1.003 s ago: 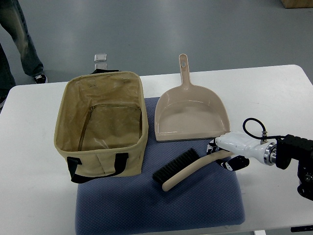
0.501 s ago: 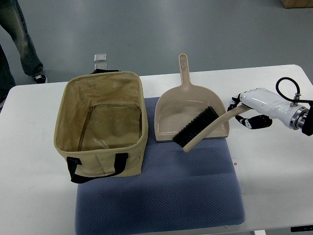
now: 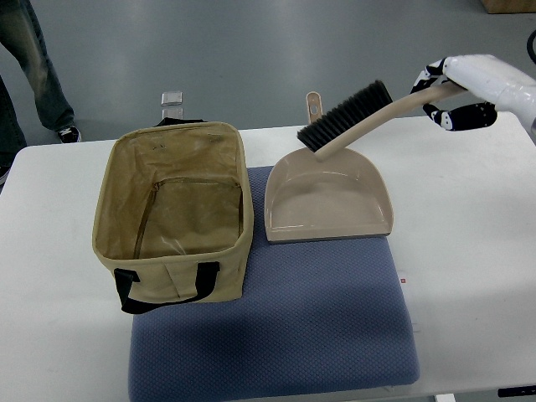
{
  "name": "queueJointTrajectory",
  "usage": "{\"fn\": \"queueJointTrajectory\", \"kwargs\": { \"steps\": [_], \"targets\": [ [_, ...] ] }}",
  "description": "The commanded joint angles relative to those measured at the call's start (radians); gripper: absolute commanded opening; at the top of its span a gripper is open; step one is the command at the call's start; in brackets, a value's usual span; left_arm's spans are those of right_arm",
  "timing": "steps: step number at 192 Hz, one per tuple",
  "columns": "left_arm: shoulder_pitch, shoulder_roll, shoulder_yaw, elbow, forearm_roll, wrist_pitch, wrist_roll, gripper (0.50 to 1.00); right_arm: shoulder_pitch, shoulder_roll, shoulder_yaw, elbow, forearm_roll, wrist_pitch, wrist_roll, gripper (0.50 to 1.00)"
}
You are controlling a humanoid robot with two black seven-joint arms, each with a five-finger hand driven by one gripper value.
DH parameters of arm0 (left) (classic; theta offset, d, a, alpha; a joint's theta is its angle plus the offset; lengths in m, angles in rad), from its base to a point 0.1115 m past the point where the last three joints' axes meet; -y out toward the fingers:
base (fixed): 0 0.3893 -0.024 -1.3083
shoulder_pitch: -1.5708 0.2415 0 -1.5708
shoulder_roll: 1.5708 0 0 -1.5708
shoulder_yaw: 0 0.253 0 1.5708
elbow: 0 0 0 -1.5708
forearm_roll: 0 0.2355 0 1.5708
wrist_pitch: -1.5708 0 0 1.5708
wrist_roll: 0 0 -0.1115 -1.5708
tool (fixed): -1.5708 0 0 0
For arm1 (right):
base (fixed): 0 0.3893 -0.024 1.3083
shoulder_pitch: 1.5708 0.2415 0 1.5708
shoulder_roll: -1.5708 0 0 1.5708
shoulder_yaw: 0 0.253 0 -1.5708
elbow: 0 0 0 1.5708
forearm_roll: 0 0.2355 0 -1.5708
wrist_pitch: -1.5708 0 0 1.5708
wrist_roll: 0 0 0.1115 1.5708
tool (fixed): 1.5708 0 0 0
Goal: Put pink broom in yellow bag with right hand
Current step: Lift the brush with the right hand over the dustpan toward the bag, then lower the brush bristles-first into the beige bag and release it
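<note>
**Aloft: broom held above the dustpan, bag open at the left**

Here the right hand (image 3: 452, 99) enters from the right edge of the top view, its fingers closed around the end of the handle of the pink broom (image 3: 356, 119). The broom is lifted clear of the table (image 3: 469, 218) and tilted, the handle running down and leftward from the hand to the head, whose dark bristles point toward the far side. In this view the head overlaps the handle of the dustpan (image 3: 328, 197), hiding most of it; only the handle's tip with its hanging hole shows beside the bristles.

The dustpan lies flat with its scoop on the far right corner of the blue mat (image 3: 276, 335), its handle pointing toward the table's far edge. The mat covers the middle of the table and reaches to the near edge.

The yellow bag (image 3: 172, 205) stands open-mouthed on the left part of the mat, just beside the dustpan, with a black strap on its near wall. Its inside shows nothing but fabric.

A person's legs (image 3: 29, 67) stand on the floor beyond the far left corner of the table.
</note>
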Motion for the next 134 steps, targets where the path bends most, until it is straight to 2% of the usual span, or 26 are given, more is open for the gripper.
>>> {"fn": "queueJointTrajectory", "kwargs": {
  "steps": [1, 35, 70, 100, 134],
  "targets": [
    [0.0, 0.0, 0.0, 0.0, 0.0, 0.0, 0.0, 1.0, 0.102, 0.021, -0.005, -0.026, 0.006, 0.056, -0.002, 0.5],
    [0.0, 0.0, 0.0, 0.0, 0.0, 0.0, 0.0, 1.0, 0.216, 0.133, -0.02, -0.058, -0.006, 0.111, -0.004, 0.5],
    [0.0, 0.0, 0.0, 0.0, 0.0, 0.0, 0.0, 1.0, 0.337, 0.348, -0.081, -0.092, -0.098, 0.18, -0.018, 0.5],
    [0.0, 0.0, 0.0, 0.0, 0.0, 0.0, 0.0, 1.0, 0.42, 0.443, -0.201, -0.117, -0.107, 0.188, -0.018, 0.5],
    [0.0, 0.0, 0.0, 0.0, 0.0, 0.0, 0.0, 1.0, 0.441, 0.538, -0.292, -0.154, -0.136, 0.186, -0.016, 0.5]
  ]
}}
